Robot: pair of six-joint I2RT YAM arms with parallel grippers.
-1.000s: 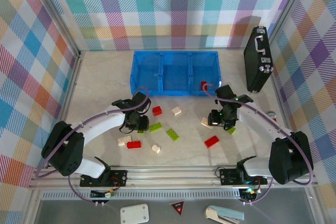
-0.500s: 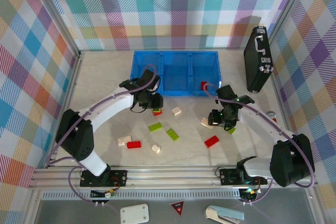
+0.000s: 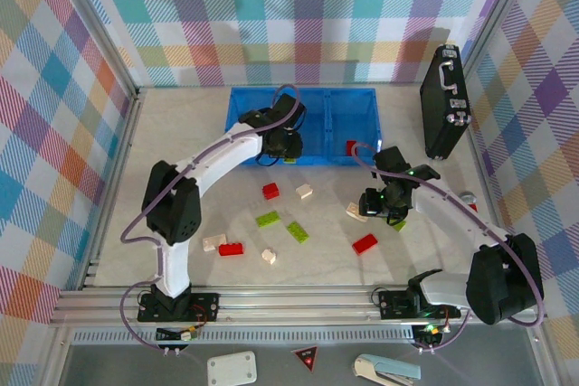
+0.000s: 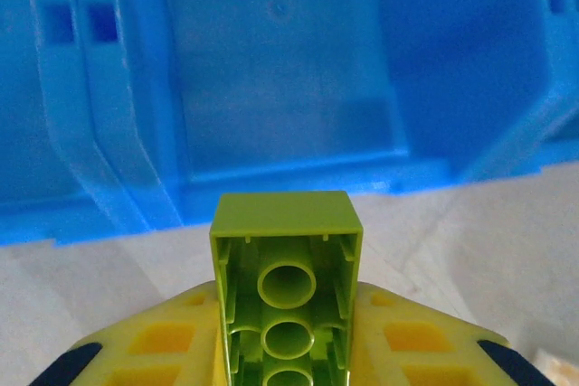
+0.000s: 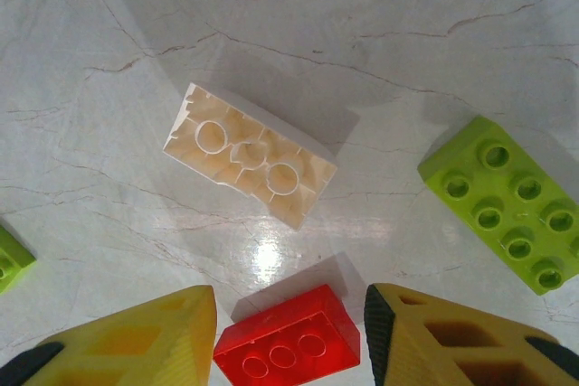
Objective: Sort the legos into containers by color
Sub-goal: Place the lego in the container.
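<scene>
Legos: most lie loose on the table point(image 3: 181, 160), in front of the blue tray point(image 3: 253, 124). One red lego point(image 3: 351, 146) is in the tray's right compartment.

Left gripper point(image 3: 289, 153): clamped on a lime brick point(image 4: 288, 223), with my yellow fingers point(image 4: 154, 350) pressed on both its sides. Its hollow underside faces the wrist camera. From above, I'm at the near wall of the middle compartment. The wrist view puts the brick over bare table, just short of that wall.

Right gripper point(image 3: 384, 210): partly open, holding nothing, low over the table right of centre. A red brick point(image 5: 288, 341) lies on the table in the gap between my fingers. I can't tell if either finger touches it. An upside-down cream brick point(image 5: 249, 155) lies just beyond it. A studs-up lime lego point(image 5: 507, 214) is off to the right.

Other pieces seen from above:
- a red piece point(image 3: 270, 191) and a cream piece point(image 3: 304, 192) near the tray
- two lime pieces point(image 3: 268, 219) mid-table
- a cream-and-red pair point(image 3: 223, 245) side by side at the left
- a lone cream piece point(image 3: 269, 256)

A black case point(image 3: 444, 101) stands at the right wall.
</scene>
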